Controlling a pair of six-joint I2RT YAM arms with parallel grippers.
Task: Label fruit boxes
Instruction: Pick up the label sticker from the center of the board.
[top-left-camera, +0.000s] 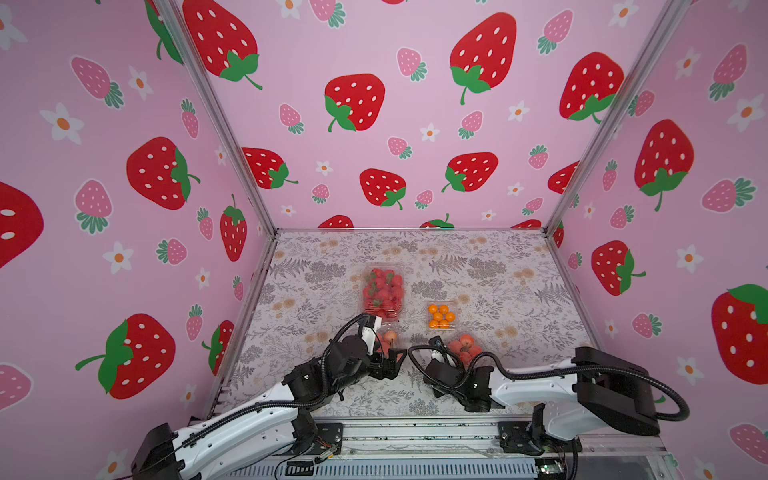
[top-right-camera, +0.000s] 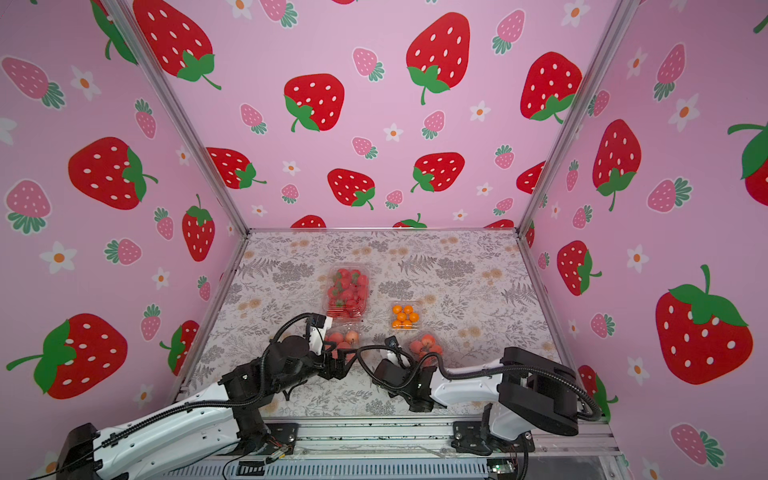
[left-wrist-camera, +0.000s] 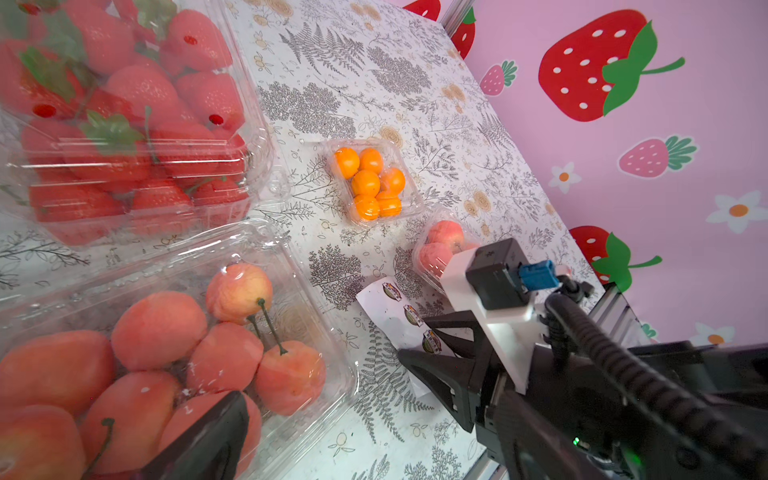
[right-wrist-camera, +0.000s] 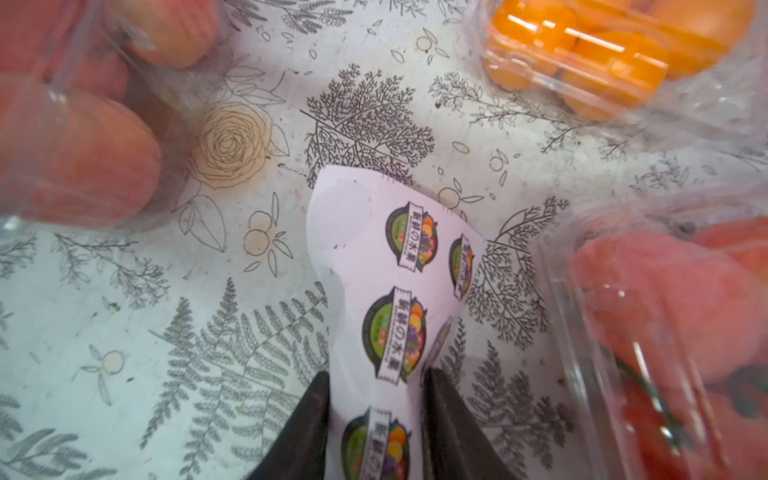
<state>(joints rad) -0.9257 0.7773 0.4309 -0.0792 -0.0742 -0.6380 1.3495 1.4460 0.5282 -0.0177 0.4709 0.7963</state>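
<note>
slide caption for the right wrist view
Right end effector pinching the curled sticker sheet among the orange box and peach boxes

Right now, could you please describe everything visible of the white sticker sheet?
The white paper sheet of round stickers is bowed upward and carries dark green fruit-picture labels, each with a white banner; one round spot is bare. Its far end rests on the fern-printed table cover, and its near end is pinched edgewise by the right end effector.

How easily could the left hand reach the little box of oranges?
Probably yes: the left hand is open, though the sticker sheet lies between it and the box of oranges.
</note>
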